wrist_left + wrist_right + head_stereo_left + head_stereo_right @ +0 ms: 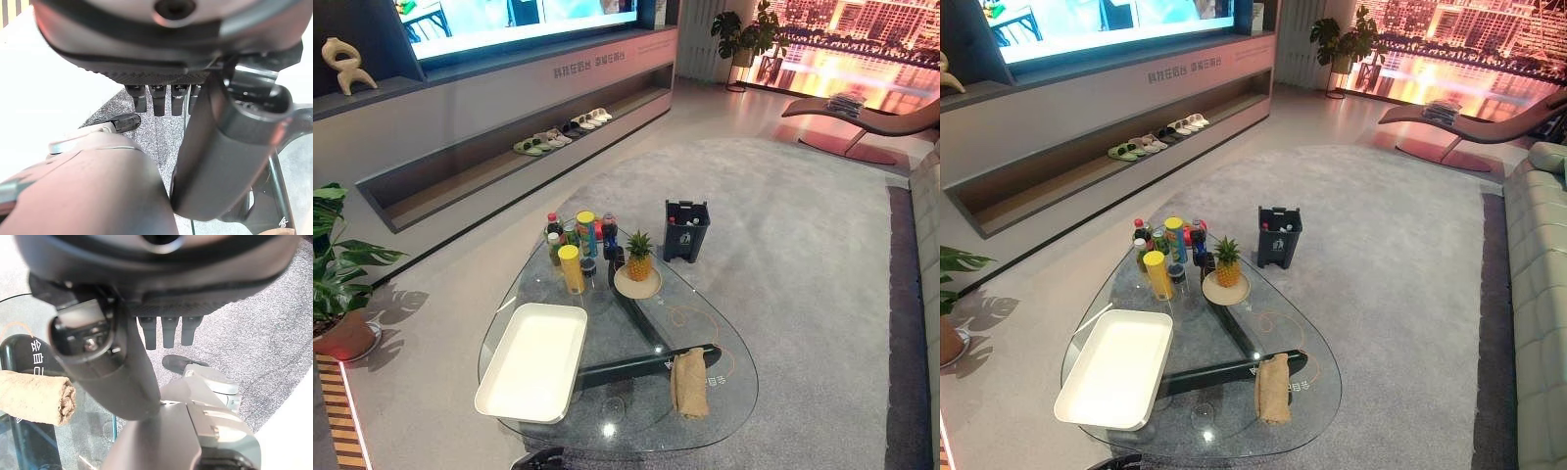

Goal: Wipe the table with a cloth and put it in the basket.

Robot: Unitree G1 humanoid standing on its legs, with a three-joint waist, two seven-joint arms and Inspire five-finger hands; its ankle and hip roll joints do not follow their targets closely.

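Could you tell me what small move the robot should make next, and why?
Probably bring the right hand over to the rolled cloth and close on it. The cloth lies untouched near the glass table's near right edge, on that arm's side. Both hands hang open with straight fingers, the left hand too, holding nothing, so wiping has not begun.

My head cameras look down at the glass bench (509,294) from nearby; both wrist cameras point downward, sharing its near edge.
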